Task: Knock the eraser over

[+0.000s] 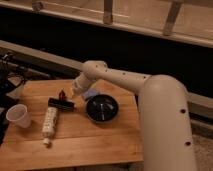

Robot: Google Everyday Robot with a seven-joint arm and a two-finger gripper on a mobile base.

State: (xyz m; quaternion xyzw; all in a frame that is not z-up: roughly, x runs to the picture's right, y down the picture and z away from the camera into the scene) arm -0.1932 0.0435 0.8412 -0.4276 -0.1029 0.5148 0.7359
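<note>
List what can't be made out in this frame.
Camera view:
- end effector: sits just behind the eraser. The two overlap in dim light, so contact cannot be told.
- blue object beside the black bowl: mostly hidden by the arm, identity unclear.
- wooden table: right side covered by the arm.
- dark gear at left: cut off by the frame edge.

No readable text, label, brand or number on any item. The hand (63,94) is positioned just left of the bowl (102,108).
</note>
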